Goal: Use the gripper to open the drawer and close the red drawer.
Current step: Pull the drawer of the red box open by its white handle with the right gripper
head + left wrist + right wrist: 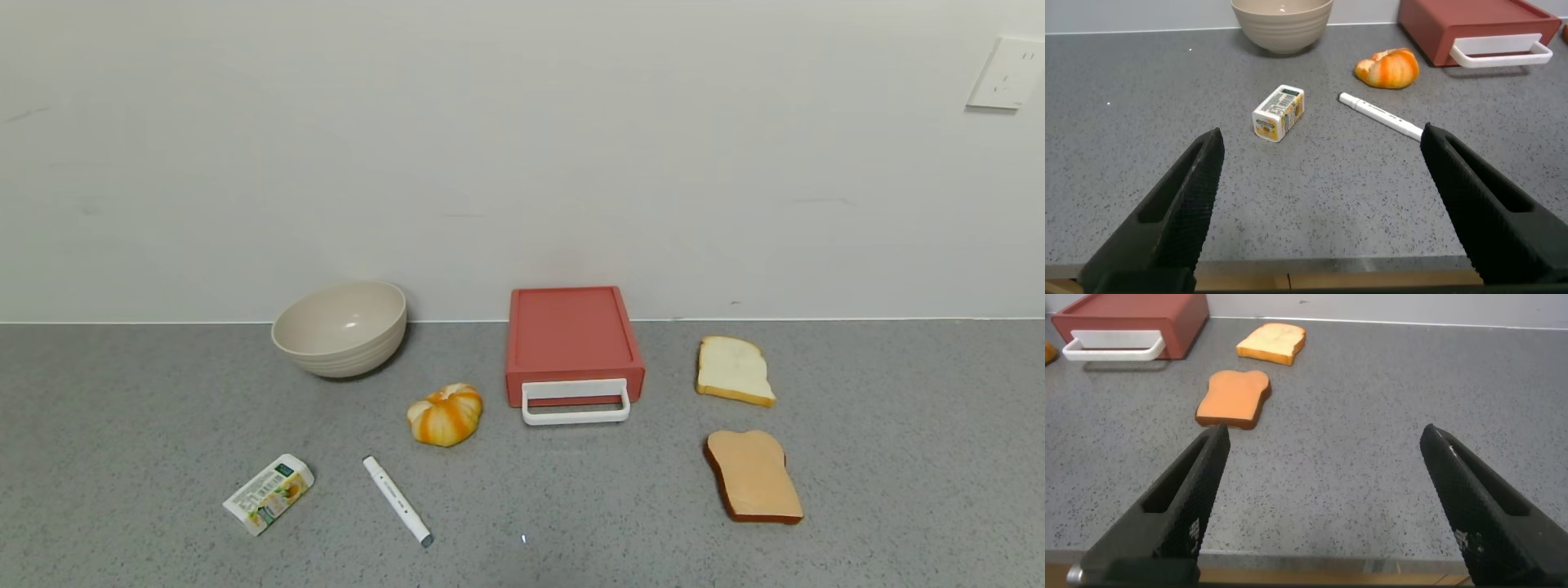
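At twelve o'clock on the bench (898,457), against the wall, the drawer (571,339) is sitting shut with nothing yet done, while the left pincer (1319,204) and right pincer (1323,498) are both hanging spread apart near six o'clock, well short of its handle (575,402).

Bare counter lies before the drawer's white handle (575,402). A pumpkin-shaped bun (446,414) sits just left; bread slices (733,370) stay well right.
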Robot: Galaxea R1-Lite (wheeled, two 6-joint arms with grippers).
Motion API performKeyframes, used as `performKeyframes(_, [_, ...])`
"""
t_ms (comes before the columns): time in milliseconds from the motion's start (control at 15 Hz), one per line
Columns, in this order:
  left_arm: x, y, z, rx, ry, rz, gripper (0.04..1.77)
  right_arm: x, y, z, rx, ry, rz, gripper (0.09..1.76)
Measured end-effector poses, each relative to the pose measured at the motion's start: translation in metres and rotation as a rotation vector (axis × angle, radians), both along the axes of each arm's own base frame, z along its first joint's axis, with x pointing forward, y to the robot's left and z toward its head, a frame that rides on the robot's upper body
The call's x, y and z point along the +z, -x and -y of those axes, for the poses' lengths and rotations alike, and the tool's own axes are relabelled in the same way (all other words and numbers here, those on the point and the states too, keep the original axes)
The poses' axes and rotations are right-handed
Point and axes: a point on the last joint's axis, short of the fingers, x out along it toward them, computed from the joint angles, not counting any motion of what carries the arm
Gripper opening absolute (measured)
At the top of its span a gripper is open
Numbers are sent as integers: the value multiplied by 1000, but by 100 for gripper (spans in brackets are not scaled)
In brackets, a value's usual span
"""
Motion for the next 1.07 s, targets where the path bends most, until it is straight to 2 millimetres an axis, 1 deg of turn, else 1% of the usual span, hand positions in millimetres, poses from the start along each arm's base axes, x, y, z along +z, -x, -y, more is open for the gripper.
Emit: performKeyframes(1067, [0,0,0,0,1,1,173,0,0,0,0,0,0,171])
